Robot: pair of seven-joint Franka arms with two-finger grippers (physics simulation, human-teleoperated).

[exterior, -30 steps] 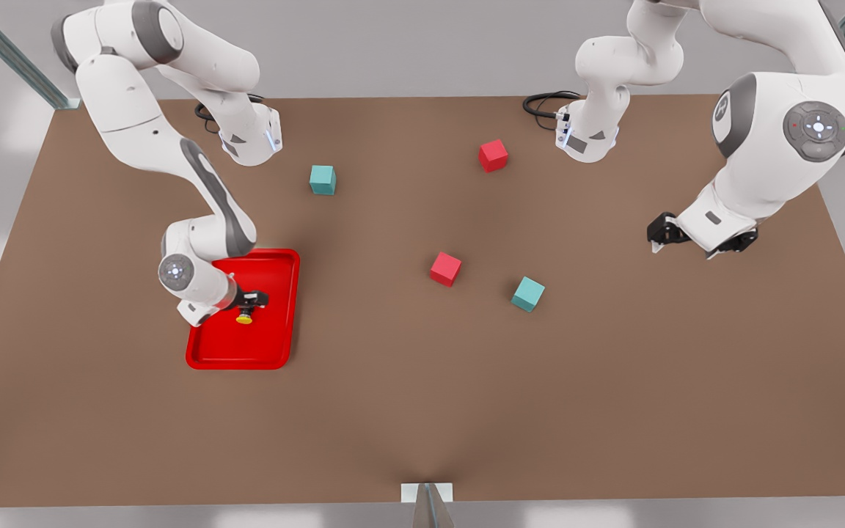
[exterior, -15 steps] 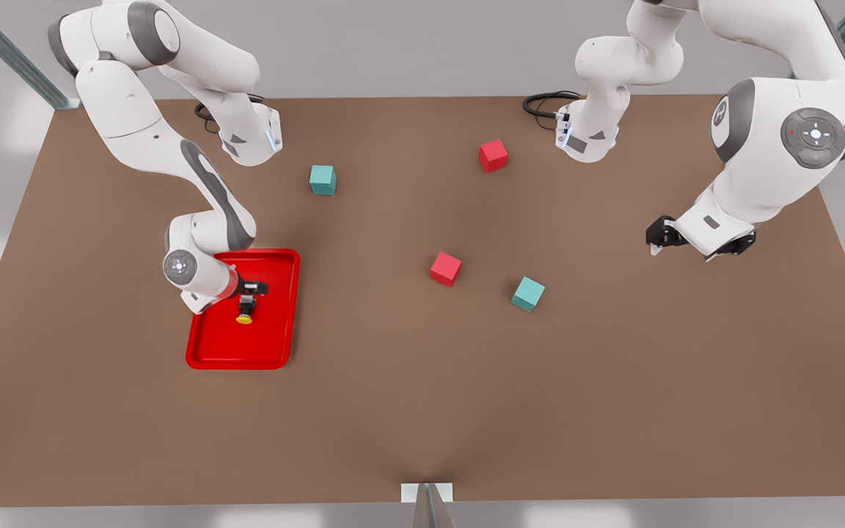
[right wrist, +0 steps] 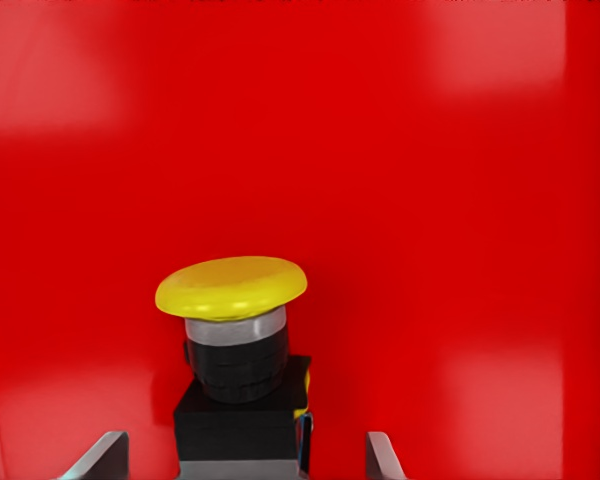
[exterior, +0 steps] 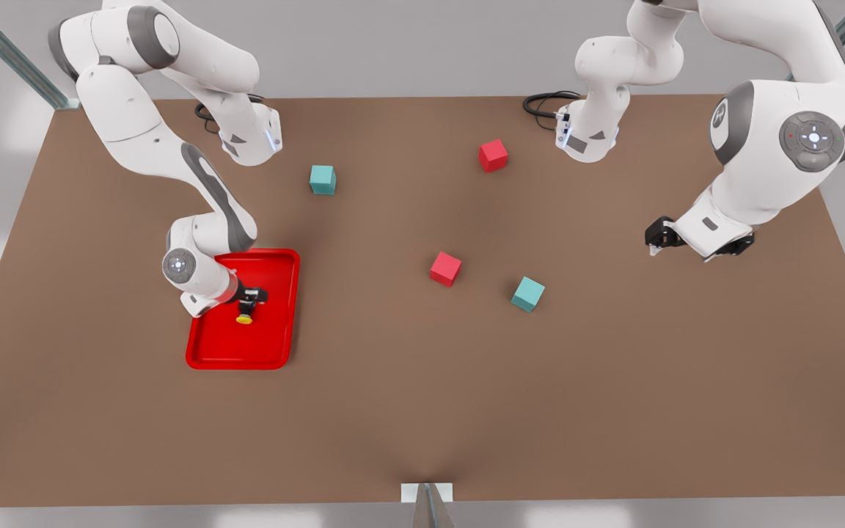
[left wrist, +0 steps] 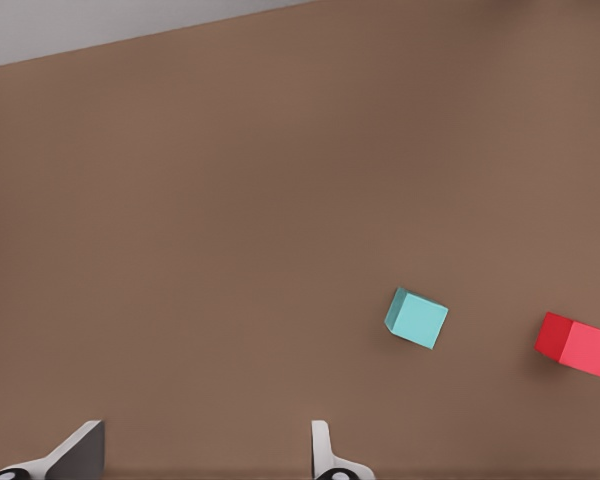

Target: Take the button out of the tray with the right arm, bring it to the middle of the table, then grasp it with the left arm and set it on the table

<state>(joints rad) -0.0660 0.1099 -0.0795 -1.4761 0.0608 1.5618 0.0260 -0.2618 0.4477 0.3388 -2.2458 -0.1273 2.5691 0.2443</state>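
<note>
Red tray [exterior: 276, 345]: my right hand [exterior: 249, 296] spread wide around the button [exterior: 245, 317], not gripping. Next: close, lift. Left hand [exterior: 659, 235] waits open, well off.

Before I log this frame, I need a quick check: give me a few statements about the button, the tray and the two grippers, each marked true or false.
1. The button lies inside the red tray. True.
2. The right gripper is over the tray, its open fingers on either side of the button. True.
3. The left gripper holds a teal cube. False: it hangs open and empty over bare table at the front view's right.
4. The button's cap is red. False: it is yellow.
5. Two red and two teal cubes sit on the table outside the tray. True.
</note>
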